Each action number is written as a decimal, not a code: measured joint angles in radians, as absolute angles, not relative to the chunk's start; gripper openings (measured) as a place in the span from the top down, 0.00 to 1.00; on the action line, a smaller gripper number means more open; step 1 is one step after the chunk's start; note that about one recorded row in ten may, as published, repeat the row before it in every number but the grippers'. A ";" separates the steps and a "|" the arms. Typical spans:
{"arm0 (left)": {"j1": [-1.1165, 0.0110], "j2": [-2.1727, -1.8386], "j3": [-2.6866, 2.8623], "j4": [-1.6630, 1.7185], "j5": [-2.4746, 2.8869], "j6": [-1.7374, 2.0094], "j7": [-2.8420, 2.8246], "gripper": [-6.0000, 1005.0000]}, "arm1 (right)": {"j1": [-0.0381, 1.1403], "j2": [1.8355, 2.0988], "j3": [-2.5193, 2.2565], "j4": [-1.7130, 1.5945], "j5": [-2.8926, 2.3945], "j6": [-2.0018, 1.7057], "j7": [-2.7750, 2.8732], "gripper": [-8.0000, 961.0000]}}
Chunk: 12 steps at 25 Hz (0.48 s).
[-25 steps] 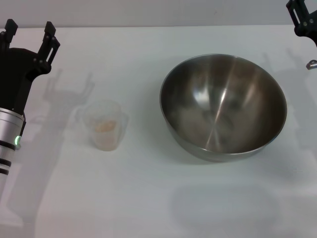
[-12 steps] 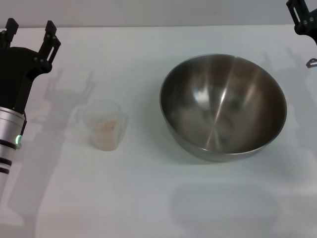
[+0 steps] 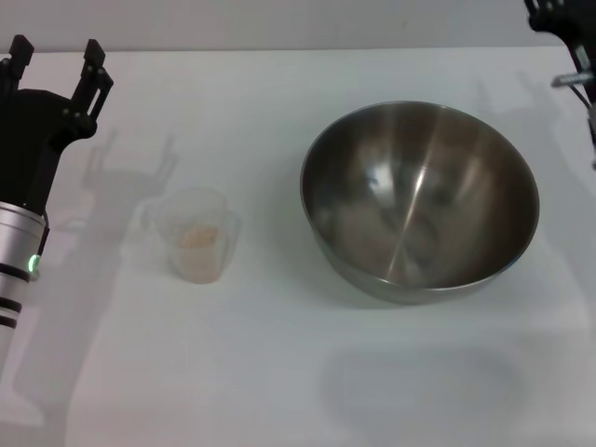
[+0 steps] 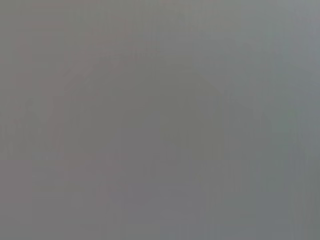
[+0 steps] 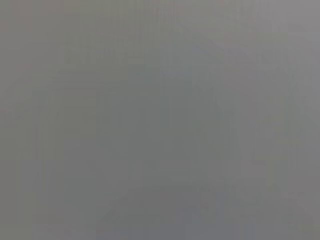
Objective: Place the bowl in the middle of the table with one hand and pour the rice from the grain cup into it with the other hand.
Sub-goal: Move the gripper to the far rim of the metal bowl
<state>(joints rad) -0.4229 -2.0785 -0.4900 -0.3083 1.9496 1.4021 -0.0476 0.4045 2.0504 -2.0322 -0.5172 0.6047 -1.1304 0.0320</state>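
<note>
We see the bowl upright on the white surface, right of centre in the head view. Its inside is bare brushed steel w/ reflections; no grains in it. It is by far the largest item in view.

The grain cup stands upright on the surface, left of the bowl and well apart from it. The rice sits inside the cup as a pale beige layer in its lower part. The cup is translucent; we cannot tell which way its handle or spout points.

The left gripper is at the far left of the head view, beyond and to the left of the cup, not touching it. Its two black fingers stand apart w/ nothing between them. Below it we see the silver wrist cylinder w/ a green light lit. The gripper's shadow falls on the surface between it and the cup.

The right gripper is at the top right corner of the head view, beyond and to the right of the bowl, clear of its rim. Only part of it is in frame, and it is part open. Nothing is seen held by it.

Left wrist view and right wrist view: both show a uniform grey field only; no object, gripper or surface detail can be made out in either.
</note>
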 joint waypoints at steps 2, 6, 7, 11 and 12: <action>-0.422 -2.078 -0.492 -0.308 1.950 1.402 -0.048 0.19 | 0.385 2.038 -2.011 -0.610 0.573 -1.014 0.032 0.31; -0.422 -2.078 -0.494 -0.305 1.950 1.402 -0.048 0.19 | 0.290 2.040 -1.893 -0.932 0.422 -0.627 0.034 0.31; -0.422 -2.078 -0.494 -0.305 1.950 1.402 -0.048 0.19 | 0.290 2.040 -1.893 -0.932 0.422 -0.627 0.034 0.31; -0.422 -2.078 -0.494 -0.302 1.949 1.402 -0.048 0.19 | 0.209 2.072 -1.813 -1.267 0.346 -0.164 0.033 0.31; -0.422 -2.078 -0.494 -0.302 1.949 1.402 -0.048 0.19 | 0.209 2.072 -1.813 -1.267 0.346 -0.164 0.033 0.31</action>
<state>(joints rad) -0.4217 -2.0785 -0.4945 -0.3021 1.9489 1.4020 -0.0476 0.2089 2.0719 -1.8126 -1.2669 0.3460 -0.1645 0.0334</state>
